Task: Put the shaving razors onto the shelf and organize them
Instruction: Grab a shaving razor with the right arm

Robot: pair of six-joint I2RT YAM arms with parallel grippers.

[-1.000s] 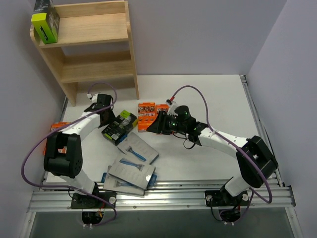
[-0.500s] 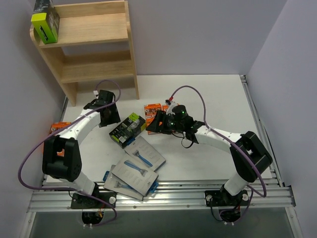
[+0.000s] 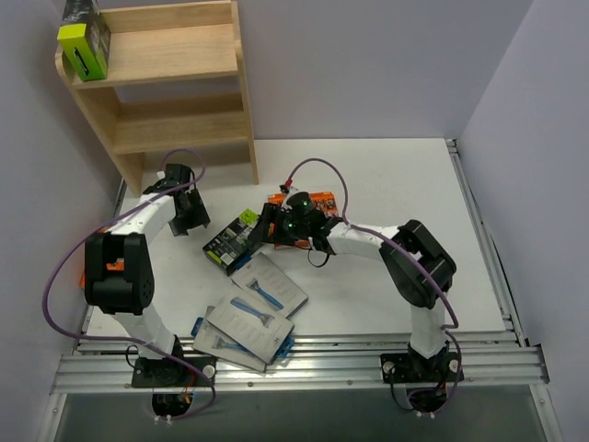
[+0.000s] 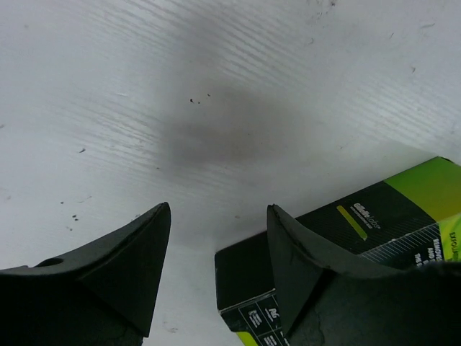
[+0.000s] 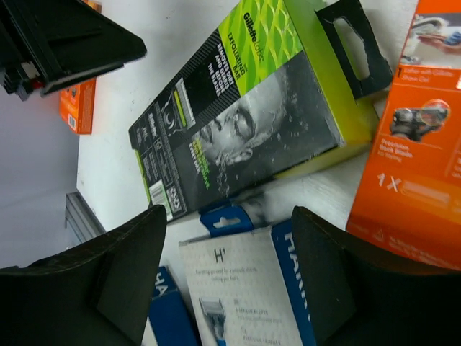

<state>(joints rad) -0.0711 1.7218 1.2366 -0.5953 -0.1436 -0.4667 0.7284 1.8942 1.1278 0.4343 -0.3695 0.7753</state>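
Top external view: the white table (image 3: 396,184) carries the wooden shelf (image 3: 170,57) at its far left corner. One black box with lime-green sides (image 3: 83,41) stands on the upper tier at its left end; the lower tier shows no pack.

Every other razor pack lies on the table:
- A second black-and-lime box (image 3: 230,241) lies flat between the two grippers.
- Grey cards (image 3: 269,285) fan out nearer the arm bases; the blue hang tab of one sits just beside the box, possibly touching it.
- An orange pack (image 3: 322,198) lies beyond the right wrist, and another (image 3: 110,267) is partly hidden behind the left arm.

Left gripper (image 3: 189,214): jaws apart and empty, over bare table, with one end of the box just beside one finger. Right gripper (image 3: 262,230): jaws apart and empty, hovering over the box and the nearest grey card.

Hazards (judged from this layout):
- Both grippers stand near the same box. If both close in, the fingers may collide or shove the box aside.
- A low grasp by the right gripper may pinch the grey card's tab together with the box.
- The box is broad and glossy; a grip across its face is likely to slip during the lift to the shelf.
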